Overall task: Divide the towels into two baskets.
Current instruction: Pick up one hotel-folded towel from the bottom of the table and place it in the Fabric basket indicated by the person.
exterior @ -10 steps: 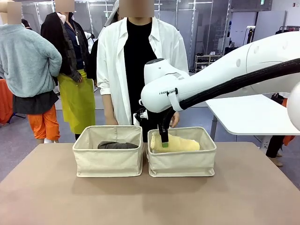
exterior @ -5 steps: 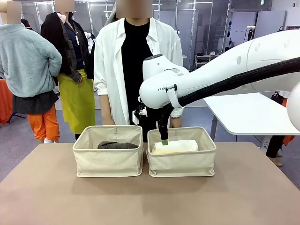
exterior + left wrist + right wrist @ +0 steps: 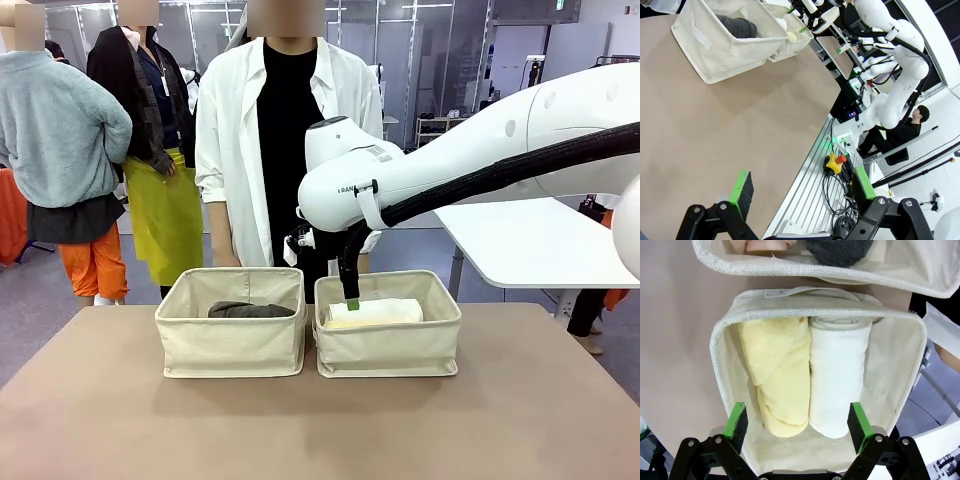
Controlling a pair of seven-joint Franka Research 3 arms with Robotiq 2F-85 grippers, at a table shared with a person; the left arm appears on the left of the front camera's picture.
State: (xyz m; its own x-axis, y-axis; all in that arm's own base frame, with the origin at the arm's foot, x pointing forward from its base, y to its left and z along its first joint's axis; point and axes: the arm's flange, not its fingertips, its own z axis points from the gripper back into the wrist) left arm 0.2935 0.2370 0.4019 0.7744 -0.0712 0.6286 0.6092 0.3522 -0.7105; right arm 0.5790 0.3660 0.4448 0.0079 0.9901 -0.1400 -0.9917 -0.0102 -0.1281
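Two cream canvas baskets stand side by side, the left basket [image 3: 232,340] and the right basket [image 3: 390,345]. A dark grey towel [image 3: 250,310] lies in the left one, with a cream-peach towel [image 3: 767,245] beside it. In the right basket [image 3: 720,345] a pale yellow towel [image 3: 777,375] and a white towel [image 3: 837,375] lie side by side. My right gripper [image 3: 350,297] hangs open just above them, holding nothing; its jaws [image 3: 798,422] stand wide over both rolls. My left gripper [image 3: 802,186] is open and empty over the near table edge, far from the baskets [image 3: 715,47].
A person in a white shirt [image 3: 235,140] stands right behind the baskets. Clothed mannequins stand at the far left. A white table [image 3: 530,245] is at the back right. The brown tabletop [image 3: 320,420] in front of the baskets is bare.
The pale yellow towel, held tilted over the right basket a second ago, now lies flat inside it. My right gripper has let go and opened.
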